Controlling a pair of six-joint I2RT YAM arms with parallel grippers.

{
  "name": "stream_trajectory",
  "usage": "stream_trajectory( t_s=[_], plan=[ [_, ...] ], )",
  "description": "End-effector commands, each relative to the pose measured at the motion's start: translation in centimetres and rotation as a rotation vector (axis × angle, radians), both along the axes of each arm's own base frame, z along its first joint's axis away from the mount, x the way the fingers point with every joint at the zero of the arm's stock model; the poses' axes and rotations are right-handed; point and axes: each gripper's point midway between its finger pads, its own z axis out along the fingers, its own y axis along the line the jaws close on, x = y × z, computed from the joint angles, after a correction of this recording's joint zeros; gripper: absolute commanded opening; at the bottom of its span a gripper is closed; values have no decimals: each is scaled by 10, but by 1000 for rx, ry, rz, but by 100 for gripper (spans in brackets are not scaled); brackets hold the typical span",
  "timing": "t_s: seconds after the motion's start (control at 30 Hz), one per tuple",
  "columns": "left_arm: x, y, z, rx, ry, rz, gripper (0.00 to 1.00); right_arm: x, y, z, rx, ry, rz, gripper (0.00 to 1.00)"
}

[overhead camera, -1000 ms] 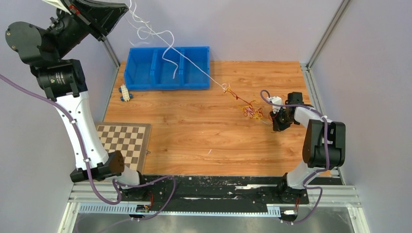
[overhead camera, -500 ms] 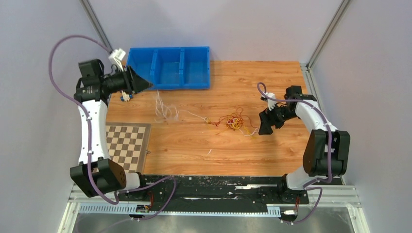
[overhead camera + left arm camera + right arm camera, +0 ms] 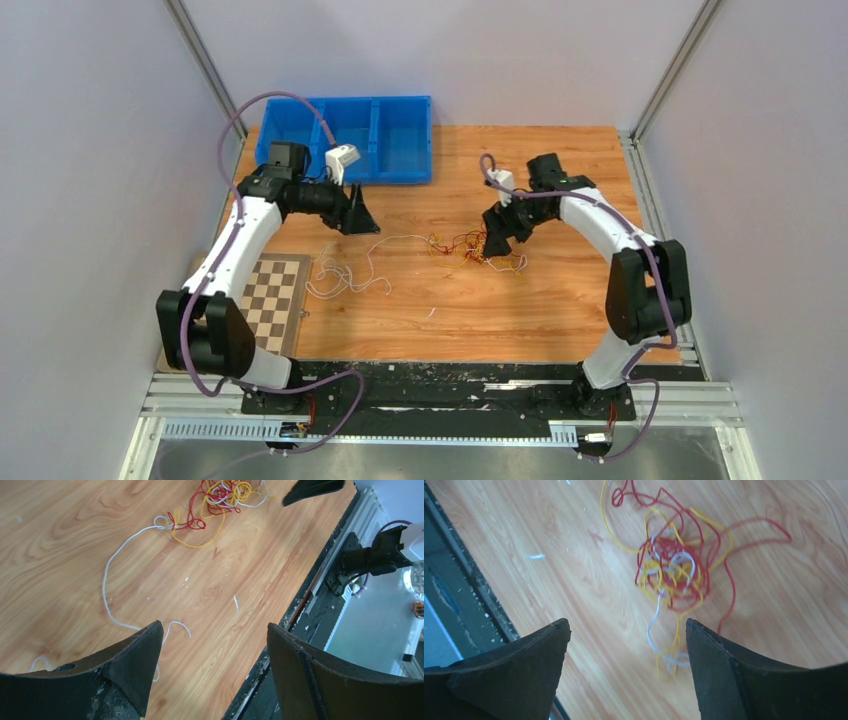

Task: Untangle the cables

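The cables (image 3: 465,247) lie on the wooden table as a small knot of red, yellow and white wires, with a long white wire (image 3: 345,275) trailing left into loose loops. My left gripper (image 3: 360,218) hovers open above that white wire (image 3: 106,582), nothing between its fingers (image 3: 137,655); the knot (image 3: 222,492) shows far ahead of it. My right gripper (image 3: 495,240) is open just right of the knot and holds nothing. In the right wrist view the knot (image 3: 671,570) lies ahead of the right gripper (image 3: 626,622), and a white-and-yellow loop shows just inside its right finger (image 3: 724,665).
A blue bin with three compartments (image 3: 345,150) stands at the back left. A chessboard (image 3: 270,300) lies at the front left. The black rail (image 3: 450,385) runs along the table's near edge, with small white flecks on the wood.
Both grippers have gone from shut to open and let go of the cables. The left arm came down from high up. The white wire dropped to the table, and the knot shifted left.
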Motion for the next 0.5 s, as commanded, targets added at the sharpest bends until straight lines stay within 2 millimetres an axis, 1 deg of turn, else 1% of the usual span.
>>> stream_trajectory(
  t_s=[0.0, 0.03, 0.1, 0.13, 0.17, 0.23, 0.27, 0.3, 0.33, 0.4, 0.43, 0.47],
  plan=[
    [21, -24, -8, -48, -3, -19, 84, 41, 28, -23, -59, -76, -51, 84],
    [22, -28, -8, -58, 11, -17, 84, 45, 30, -35, -94, -76, -51, 83],
    [27, -33, -12, -65, 24, -17, 84, 49, 34, -55, -142, -69, -38, 78],
    [30, -35, -15, -62, 27, -18, 84, 49, 36, -62, -157, -66, -28, 70],
    [30, -37, -16, -61, 28, -22, 84, 49, 39, -67, -168, -63, -16, 57],
    [32, -38, -19, -53, 29, -21, 83, 46, 45, -66, -164, -73, 13, 27],
    [32, -39, -20, -55, 29, -23, 82, 43, 49, -58, -142, -88, 33, 12],
    [32, -40, -19, -58, 27, -28, 82, 38, 54, -44, -103, -111, 69, 1],
    [30, -42, -17, -66, 21, -39, 82, 32, 59, -28, -56, -137, 103, 0],
    [24, -47, -13, -77, -19, -94, 83, 15, 73, 13, 63, -201, 173, 0],
    [19, -53, -11, -78, -36, -124, 83, 7, 78, 35, 112, -243, 205, 0],
    [11, -61, -7, -82, -79, -181, 84, -2, 84, 52, 152, -276, 240, 0]
  ],
)
